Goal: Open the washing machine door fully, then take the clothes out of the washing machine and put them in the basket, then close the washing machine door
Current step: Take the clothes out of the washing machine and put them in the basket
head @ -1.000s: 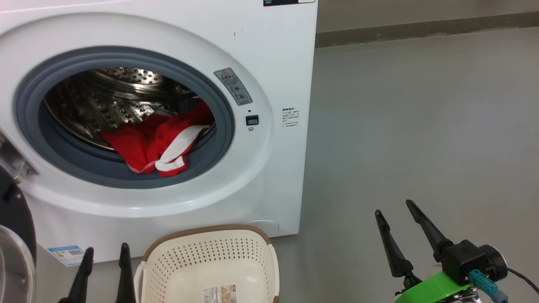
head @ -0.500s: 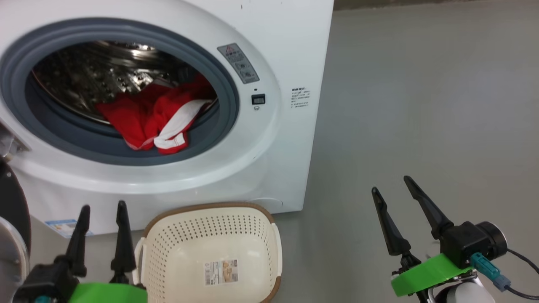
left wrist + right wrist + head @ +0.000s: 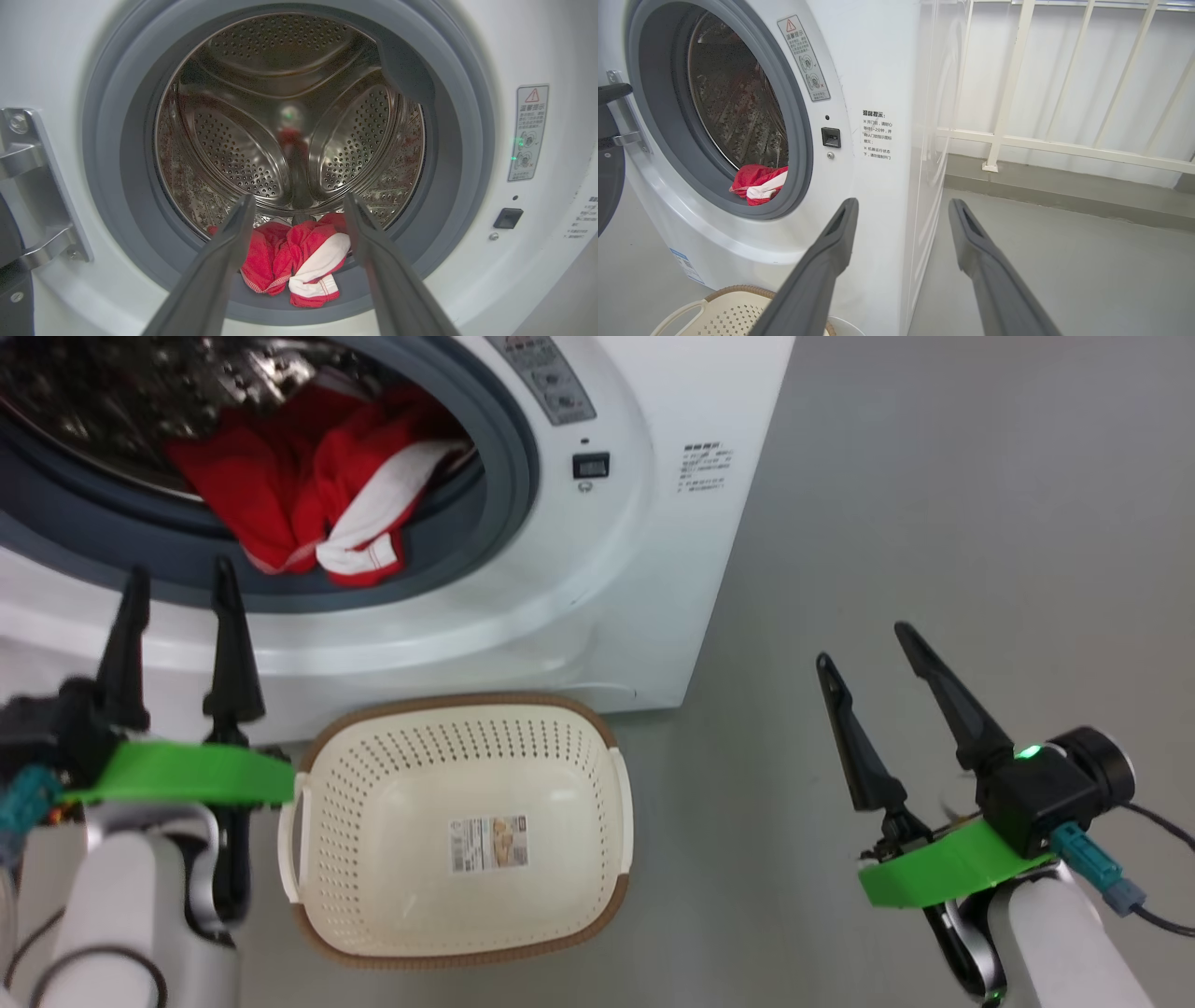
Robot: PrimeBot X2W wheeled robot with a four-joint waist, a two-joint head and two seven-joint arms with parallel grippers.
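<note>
The big white washing machine [image 3: 653, 569] stands on the grey floor [image 3: 934, 523]. Its round hole is wide open, so you can look right into the shiny metal drum [image 3: 289, 93] with all its little holes. The door [image 3: 608, 186] is swung out to the side. Its dark edge shows at the left of the right wrist view, next to the silver hinge [image 3: 32, 186]. It looks open enough for an arm to go in, so I think the first job is done.

The basket [image 3: 467, 702] sits on the floor just in front of the machine, right under the hole. I think that is a good spot, because the clothes only need a short trip down. It is cream with lots of small holes, a brown rim and a handle on each side. A paper label [image 3: 488, 843] is stuck to its bottom, and no clothes are in it yet.

The clothes [image 3: 280, 495] lie at the front of the drum. They are bright red with a white stripe, soft and all bunched up. One end flops onto the grey ring [image 3: 121, 186], so it should be easy to pinch.

The left gripper [image 3: 180, 571] is up in front of the hole. Its two dark fingers are spread apart and point at the clothes. It holds nothing, and I think it is about to reach in. The right gripper [image 3: 863, 644] waits off to the side, well away from the machine. Its fingers are spread too and it is empty, so it is out of the way.
</note>
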